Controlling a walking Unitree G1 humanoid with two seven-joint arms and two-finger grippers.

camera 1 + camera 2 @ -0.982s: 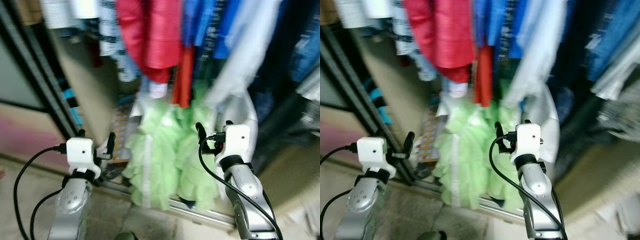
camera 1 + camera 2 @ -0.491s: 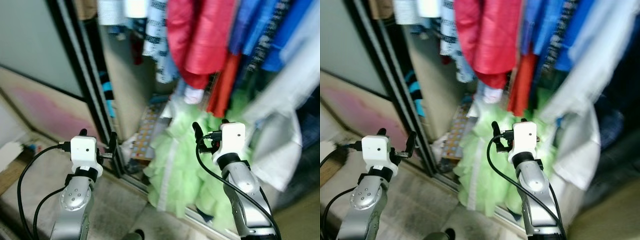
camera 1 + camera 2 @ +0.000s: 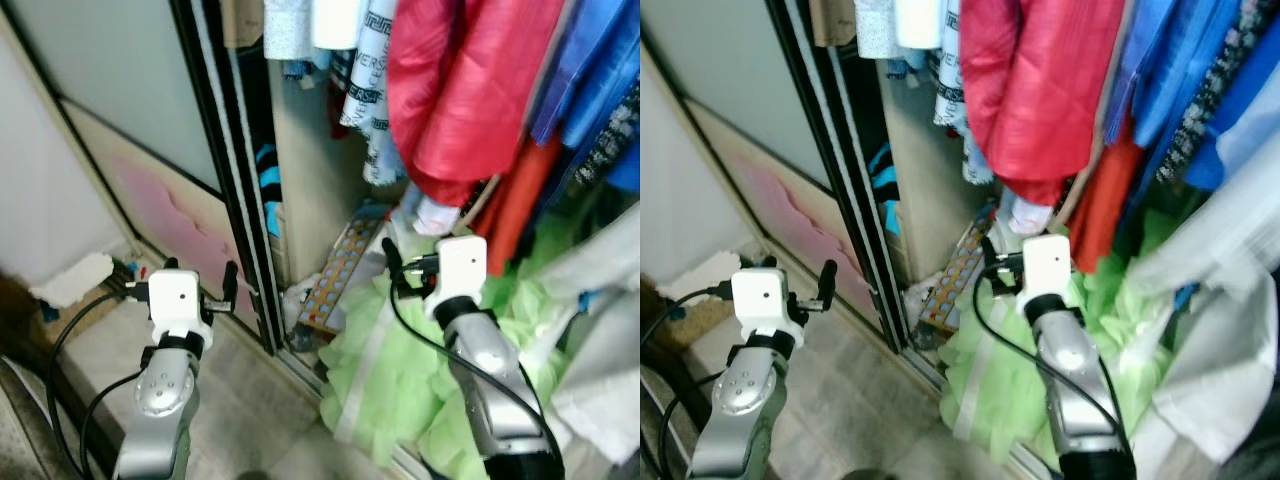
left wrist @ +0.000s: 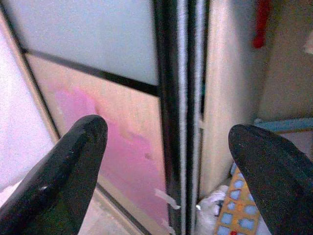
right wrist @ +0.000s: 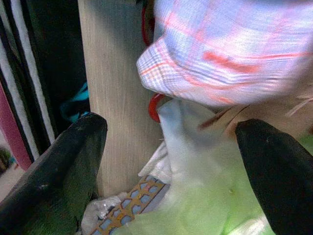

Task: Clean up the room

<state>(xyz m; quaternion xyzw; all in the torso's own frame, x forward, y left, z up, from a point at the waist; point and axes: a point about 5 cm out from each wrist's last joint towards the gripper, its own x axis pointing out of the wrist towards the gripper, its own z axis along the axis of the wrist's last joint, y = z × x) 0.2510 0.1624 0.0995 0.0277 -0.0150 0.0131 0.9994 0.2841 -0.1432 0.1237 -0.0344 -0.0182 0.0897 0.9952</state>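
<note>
An open wardrobe stands before me. A light green ruffled garment (image 3: 400, 370) lies heaped on its floor, spilling over the bottom track. A red jacket (image 3: 460, 90) and blue clothes (image 3: 1180, 80) hang above it. My right gripper (image 3: 418, 252) is open and held just above the green heap; in its wrist view the open fingers (image 5: 58, 166) frame a plaid garment (image 5: 230, 54) and a wooden partition (image 5: 115, 98). My left gripper (image 3: 200, 272) is open in front of the black sliding-door frame (image 3: 225, 170), holding nothing.
A frosted sliding door with a pink lower panel (image 3: 160, 200) stands at the left. A flat item with a blue-and-orange tile pattern (image 3: 335, 285) leans inside the wardrobe. White cloth (image 3: 600, 380) hangs low at the right. A white rag (image 3: 75, 280) lies on the floor at the left.
The whole picture has swung left: the sliding door and the floor at the left have come into view and the clothes have shifted right. Both arms keep the same raised, open pose.
</note>
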